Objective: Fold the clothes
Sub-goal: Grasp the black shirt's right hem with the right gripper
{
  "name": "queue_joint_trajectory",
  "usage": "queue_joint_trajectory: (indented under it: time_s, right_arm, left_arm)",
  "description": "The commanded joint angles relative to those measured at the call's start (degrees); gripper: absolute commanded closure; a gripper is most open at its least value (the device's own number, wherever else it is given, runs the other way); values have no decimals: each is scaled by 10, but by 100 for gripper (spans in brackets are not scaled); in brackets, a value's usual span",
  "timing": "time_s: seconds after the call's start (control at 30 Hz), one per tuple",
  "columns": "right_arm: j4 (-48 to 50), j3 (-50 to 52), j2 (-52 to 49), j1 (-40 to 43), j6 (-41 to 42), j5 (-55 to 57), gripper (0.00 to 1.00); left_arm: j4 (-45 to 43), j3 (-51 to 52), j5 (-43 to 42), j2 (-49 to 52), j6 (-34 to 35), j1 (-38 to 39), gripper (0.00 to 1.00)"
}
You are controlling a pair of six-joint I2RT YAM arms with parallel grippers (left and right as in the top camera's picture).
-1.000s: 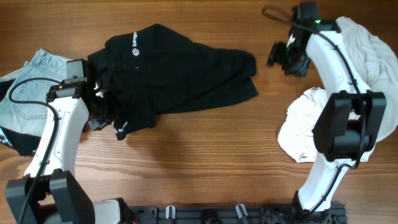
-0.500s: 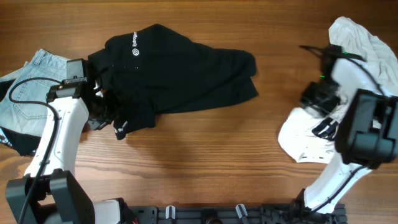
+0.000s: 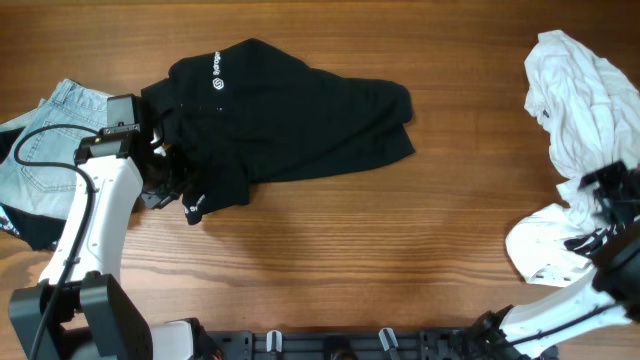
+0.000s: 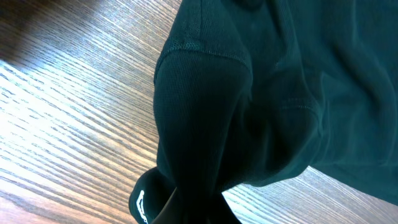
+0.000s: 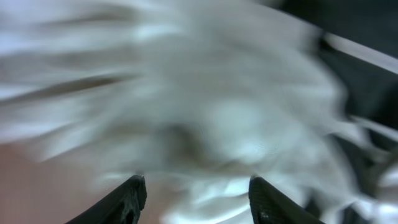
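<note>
1. The black shirt (image 3: 290, 120) lies on the left half of the surface (image 3: 330, 250), toward the far edge. It is spread loosely with wrinkles and uneven overlaps, not squared into any neat fold.
2. The left fingers (image 3: 162, 188) sit at the shirt's near-left corner. In the left wrist view the cloth gathers to a tight pinch right where they are, so they look closed on a bunched edge of the shirt, though the fabric hides most of them.
3. The right fingers (image 5: 199, 199) stand apart and hold nothing. White fabric fills the blurred view just beyond their tips, and contact cannot be made out.
4. The white garment (image 3: 575, 100) is heaped along the right edge. More white cloth lies near the near-right corner, and I cannot tell whether that is the same piece.
5. The jeans (image 3: 50, 140) are crumpled at the left edge, partly under the left arm.
6. Judged from this, the task is at an early stage. No item shows a finished fold or sits stacked. The shirt needs flattening and folding, and the white garment and jeans have not been laid out.
</note>
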State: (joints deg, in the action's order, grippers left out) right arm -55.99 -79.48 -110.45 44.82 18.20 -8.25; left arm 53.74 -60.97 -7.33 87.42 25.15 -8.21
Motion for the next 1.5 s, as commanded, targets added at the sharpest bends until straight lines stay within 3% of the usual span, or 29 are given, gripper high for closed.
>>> queue_joint_trajectory:
  time_s: [0.0,0.27,0.47,0.6,0.97,1.07,1.2,1.3,1.47]
  right_arm:
    - [5,-16,74,-63,-122,-159,38]
    - [-5,16,76,-279,-150,-153,34]
    - [91,92,74,-419,-67,-123,27]
    - [164,134,58,-474,0,-106,27]
    - [283,151,-47,-535,45,-111,28]
    - [303,151,-57,-536,55,-113,45]
    - [298,151,-57,-536,53,-111,96]
    - [271,144,-53,-527,49,-110,96]
    - [147,73,8,-463,7,-106,96]
  left_arm:
    - [-3,0,5,-3,-9,-2,92]
    - [-4,0,5,-3,-9,-2,91]
    - [-3,0,5,-3,-9,-2,91]
    - [-3,0,5,-3,-9,-2,91]
    - [-3,0,5,-3,-9,-2,91]
    - [-3,0,5,-3,-9,-2,91]
    - [-3,0,5,-3,-9,-2,91]
    - [-4,0,5,-3,-9,-2,94]
    - [-8,-11,5,-5,-10,-2,96]
